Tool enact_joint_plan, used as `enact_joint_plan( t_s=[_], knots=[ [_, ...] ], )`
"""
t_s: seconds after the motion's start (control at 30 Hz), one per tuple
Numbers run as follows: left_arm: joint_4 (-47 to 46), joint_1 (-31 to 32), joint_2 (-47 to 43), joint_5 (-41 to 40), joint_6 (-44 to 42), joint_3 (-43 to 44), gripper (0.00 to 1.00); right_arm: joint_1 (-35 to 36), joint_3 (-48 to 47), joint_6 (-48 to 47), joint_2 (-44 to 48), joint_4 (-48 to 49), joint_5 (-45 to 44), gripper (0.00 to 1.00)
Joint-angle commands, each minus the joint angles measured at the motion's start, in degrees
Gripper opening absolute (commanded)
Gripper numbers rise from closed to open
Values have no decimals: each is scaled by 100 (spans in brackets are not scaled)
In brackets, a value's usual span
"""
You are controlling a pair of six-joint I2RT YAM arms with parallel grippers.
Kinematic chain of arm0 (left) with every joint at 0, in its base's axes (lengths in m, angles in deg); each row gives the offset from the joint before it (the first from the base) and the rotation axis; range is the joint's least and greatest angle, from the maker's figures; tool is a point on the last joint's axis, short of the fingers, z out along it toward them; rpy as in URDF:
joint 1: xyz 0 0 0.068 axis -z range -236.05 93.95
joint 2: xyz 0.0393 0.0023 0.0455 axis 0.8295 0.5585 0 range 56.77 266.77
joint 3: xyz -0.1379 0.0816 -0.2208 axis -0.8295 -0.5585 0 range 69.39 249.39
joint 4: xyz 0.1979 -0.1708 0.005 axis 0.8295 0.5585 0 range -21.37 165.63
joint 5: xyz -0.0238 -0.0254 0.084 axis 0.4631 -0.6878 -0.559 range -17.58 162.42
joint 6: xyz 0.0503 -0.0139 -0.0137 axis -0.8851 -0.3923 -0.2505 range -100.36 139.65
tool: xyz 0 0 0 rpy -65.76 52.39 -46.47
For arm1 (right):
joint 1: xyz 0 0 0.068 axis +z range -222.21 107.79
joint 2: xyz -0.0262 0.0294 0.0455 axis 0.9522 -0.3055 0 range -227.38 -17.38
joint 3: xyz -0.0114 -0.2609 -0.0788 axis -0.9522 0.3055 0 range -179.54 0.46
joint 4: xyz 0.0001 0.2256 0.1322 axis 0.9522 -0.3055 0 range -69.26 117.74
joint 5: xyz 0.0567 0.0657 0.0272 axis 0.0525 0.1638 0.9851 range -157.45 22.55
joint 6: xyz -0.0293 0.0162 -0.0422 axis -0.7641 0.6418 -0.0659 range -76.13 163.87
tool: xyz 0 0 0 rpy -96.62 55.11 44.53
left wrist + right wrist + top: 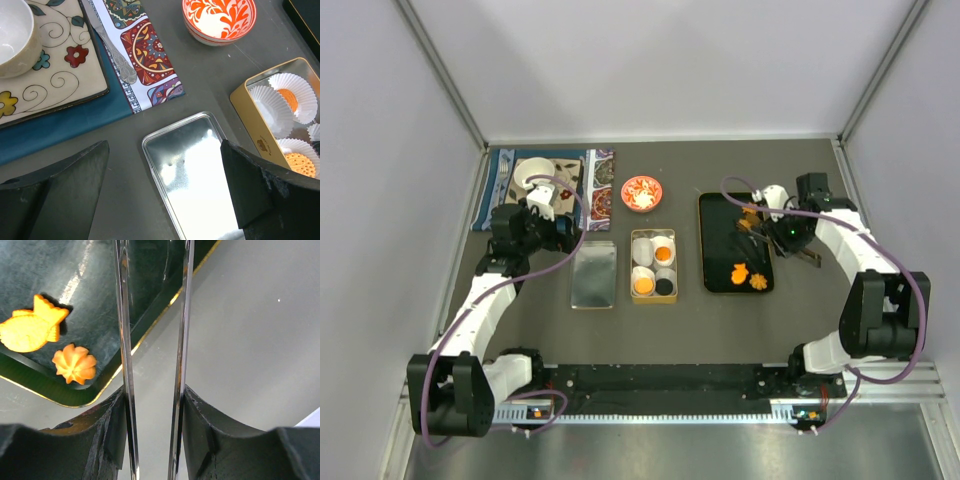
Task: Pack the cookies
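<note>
The right gripper (152, 432) pinches slim metal tongs (125, 340) over the black rectangular tray (30, 270), near orange cookies (75, 363). The left gripper (165, 167) hangs, jaws spread, above a silver tin lid (195, 175).

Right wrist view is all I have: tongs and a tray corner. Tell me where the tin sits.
Observer: The gold tin lies open left of the black tray, its lid further left.
Operator: Count the filled cups.
Observer: Three of four paper cups hold cookies, two orange and one black; one cup is empty.
Operator: Report the left gripper.
Observer: The left gripper hangs open beside the lid, holding nothing.
</note>
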Motion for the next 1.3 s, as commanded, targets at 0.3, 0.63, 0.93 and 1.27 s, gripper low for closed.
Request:
enact_joint_plan(
  t_s=[0.3, 0.63, 0.93, 1.27],
  knots=[
    [-176, 7, -59, 22, -59, 122, 99, 199, -303, -41, 128, -4, -68, 47],
    [-176, 7, -59, 22, -59, 131, 99, 190, -312, -58, 5, 22, -42, 46],
    [-167, 7, -50, 4, -67, 140, 99, 199, -330, -67, -136, 13, -7, 44],
    [-176, 7, -50, -13, -85, 122, 99, 207, -383, -58, -311, 40, -7, 44]
  ],
)
